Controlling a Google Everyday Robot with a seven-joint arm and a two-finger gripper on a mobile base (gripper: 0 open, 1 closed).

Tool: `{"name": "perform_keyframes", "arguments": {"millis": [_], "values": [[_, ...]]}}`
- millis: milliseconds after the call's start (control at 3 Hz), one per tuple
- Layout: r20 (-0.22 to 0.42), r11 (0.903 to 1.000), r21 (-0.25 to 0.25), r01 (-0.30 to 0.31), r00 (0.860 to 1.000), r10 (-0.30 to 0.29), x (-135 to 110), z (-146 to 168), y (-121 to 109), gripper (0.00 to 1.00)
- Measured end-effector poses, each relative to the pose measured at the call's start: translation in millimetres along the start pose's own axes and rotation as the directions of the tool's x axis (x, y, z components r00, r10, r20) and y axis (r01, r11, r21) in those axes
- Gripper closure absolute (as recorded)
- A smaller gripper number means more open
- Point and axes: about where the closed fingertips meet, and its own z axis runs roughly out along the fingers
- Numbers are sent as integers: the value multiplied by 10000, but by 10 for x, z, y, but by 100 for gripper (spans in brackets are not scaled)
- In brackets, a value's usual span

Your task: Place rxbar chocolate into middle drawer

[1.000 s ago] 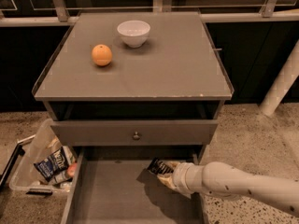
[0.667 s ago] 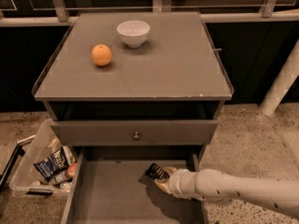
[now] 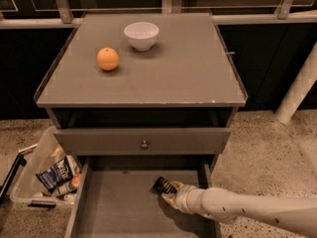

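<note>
The rxbar chocolate [image 3: 163, 186], a small black bar with white lettering, is low over the grey floor of the open middle drawer [image 3: 116, 205], right of its centre. My gripper [image 3: 171, 192] reaches in from the right on a white arm and is shut on the bar's right end. I cannot tell whether the bar touches the floor. The drawer's front edge is cut off by the bottom of the view.
Above the open drawer is a closed drawer front with a round knob [image 3: 144, 144]. An orange [image 3: 107, 59] and a white bowl [image 3: 141, 35] sit on the cabinet top. A clear bin [image 3: 34, 182] with snack bags stands on the floor at left. A white post [image 3: 297, 90] stands at right.
My gripper has moved left and deeper over the drawer floor, carrying the bar with it. The orange and bowl have not moved.
</note>
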Motion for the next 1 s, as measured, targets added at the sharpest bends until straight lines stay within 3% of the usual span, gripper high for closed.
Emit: {"name": "perform_keyframes", "arguments": {"millis": [333,1000], "values": [[209,10000,21,-59,9998,58,91,141,-23,100],[208,10000,4,-81,9998,81,99,152,-16,58]]}}
